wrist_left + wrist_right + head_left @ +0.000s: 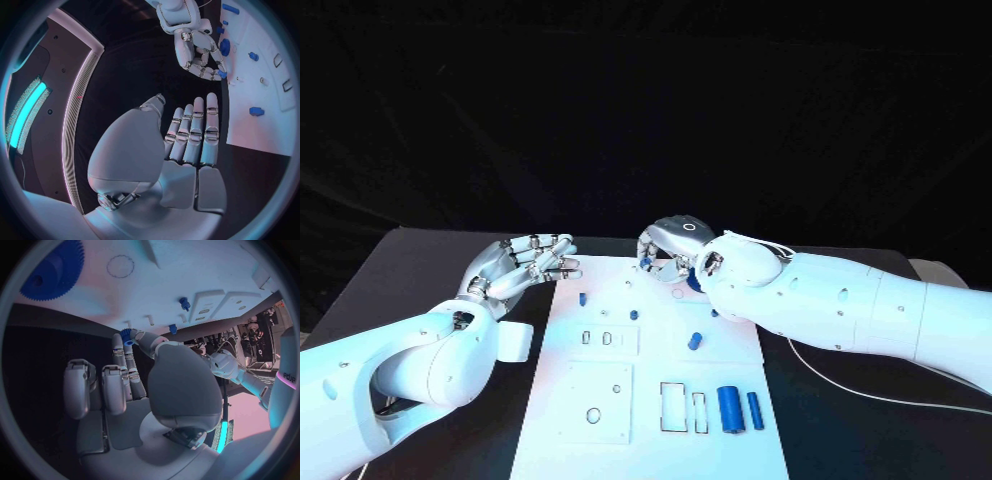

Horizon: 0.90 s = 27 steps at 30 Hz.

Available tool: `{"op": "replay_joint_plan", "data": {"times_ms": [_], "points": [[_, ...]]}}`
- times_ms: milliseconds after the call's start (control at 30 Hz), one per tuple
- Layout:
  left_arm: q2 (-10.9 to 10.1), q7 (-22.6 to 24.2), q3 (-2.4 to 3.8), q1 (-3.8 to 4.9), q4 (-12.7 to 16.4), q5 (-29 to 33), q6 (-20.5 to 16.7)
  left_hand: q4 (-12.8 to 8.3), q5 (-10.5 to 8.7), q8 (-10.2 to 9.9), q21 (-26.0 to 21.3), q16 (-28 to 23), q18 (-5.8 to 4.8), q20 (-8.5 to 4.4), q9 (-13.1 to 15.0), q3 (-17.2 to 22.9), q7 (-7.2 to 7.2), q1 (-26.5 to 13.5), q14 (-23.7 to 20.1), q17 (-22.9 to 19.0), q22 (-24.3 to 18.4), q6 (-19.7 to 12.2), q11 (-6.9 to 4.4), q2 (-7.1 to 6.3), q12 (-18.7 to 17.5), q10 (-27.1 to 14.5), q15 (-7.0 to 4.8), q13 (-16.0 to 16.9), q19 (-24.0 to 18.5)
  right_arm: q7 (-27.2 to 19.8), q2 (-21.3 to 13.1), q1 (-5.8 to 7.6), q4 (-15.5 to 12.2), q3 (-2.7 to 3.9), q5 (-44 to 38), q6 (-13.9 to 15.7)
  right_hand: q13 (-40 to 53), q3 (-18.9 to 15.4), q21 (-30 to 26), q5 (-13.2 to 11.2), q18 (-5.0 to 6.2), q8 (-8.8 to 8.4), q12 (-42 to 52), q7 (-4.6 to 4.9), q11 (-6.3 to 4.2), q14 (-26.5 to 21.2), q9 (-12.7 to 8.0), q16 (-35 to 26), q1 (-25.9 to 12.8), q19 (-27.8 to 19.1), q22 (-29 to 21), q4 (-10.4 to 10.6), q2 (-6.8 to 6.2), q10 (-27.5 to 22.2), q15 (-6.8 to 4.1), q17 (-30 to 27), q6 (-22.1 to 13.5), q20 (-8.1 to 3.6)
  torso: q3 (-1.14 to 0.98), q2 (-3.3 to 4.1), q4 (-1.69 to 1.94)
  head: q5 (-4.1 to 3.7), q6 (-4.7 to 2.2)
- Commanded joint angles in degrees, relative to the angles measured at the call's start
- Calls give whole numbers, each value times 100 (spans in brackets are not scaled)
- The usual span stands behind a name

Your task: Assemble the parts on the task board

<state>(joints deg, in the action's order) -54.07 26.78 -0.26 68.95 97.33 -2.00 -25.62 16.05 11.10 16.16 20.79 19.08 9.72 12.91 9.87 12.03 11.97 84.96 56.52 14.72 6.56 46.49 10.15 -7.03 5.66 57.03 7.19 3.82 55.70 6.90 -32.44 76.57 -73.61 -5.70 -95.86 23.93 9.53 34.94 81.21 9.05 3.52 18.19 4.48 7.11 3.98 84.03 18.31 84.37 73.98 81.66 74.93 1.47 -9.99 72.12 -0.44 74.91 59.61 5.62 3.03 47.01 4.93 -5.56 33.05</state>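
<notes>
The right hand [134, 377] pinches a small blue toothed gear of hard plastic [127, 335] between its fingertips, over the far edge of the white flat task board [625, 400]. The gear looks light, stiff and a bit slippery, so I would hold it by its rim. The left hand [528, 262] hovers by the board's far left corner, fingers straight, side by side, holding nothing.

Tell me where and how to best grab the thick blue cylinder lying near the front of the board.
The thick blue cylinder lies flat on the task board, a thinner blue rod close alongside. Probably grip its round sides mid-length, coming straight down from above; fingers must fit the narrow gap beside the rod.
</notes>
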Motion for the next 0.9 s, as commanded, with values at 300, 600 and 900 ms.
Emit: {"op": "replay_joint_plan", "data": {"times_ms": [300,600,900], "points": [[33,0,5,8,1,-27,135,-8,-36,-37,24,-38,78,-11,-7,36,128,-20,-24,5,4,-48,14,-29,-27,-16,17,-5,35,94,241,-58,200,-1,-63,64,-7,10,3,-55,-30,26,-49,23,-28,354,242,15,24,-26,-1,-25,117,32,-12,157,-45,-12,8,15,18,8,22],[36,-7,5,8,3,-27,141,-9,-37,-44,24,-49,76,-10,-10,42,133,-21,-38,11,1,-56,19,-29,-42,-25,22,-5,36,104,334,-65,331,-3,-64,-11,-8,8,-1,-68,-29,26,-54,27,-24,354,249,16,12,-32,-6,-24,108,26,-10,157,-54,-10,4,29,22,4,20],[47,-17,5,8,-3,-27,155,-9,-37,-44,24,-49,76,-10,-10,42,133,-21,-38,11,1,-56,19,-29,-42,-25,22,-5,36,108,446,-98,484,-11,-89,-100,-12,7,-24,-81,-20,21,-67,33,-16,350,260,11,-12,-56,-41,-20,95,7,-3,142,-77,-5,5,40,40,3,29]]}}
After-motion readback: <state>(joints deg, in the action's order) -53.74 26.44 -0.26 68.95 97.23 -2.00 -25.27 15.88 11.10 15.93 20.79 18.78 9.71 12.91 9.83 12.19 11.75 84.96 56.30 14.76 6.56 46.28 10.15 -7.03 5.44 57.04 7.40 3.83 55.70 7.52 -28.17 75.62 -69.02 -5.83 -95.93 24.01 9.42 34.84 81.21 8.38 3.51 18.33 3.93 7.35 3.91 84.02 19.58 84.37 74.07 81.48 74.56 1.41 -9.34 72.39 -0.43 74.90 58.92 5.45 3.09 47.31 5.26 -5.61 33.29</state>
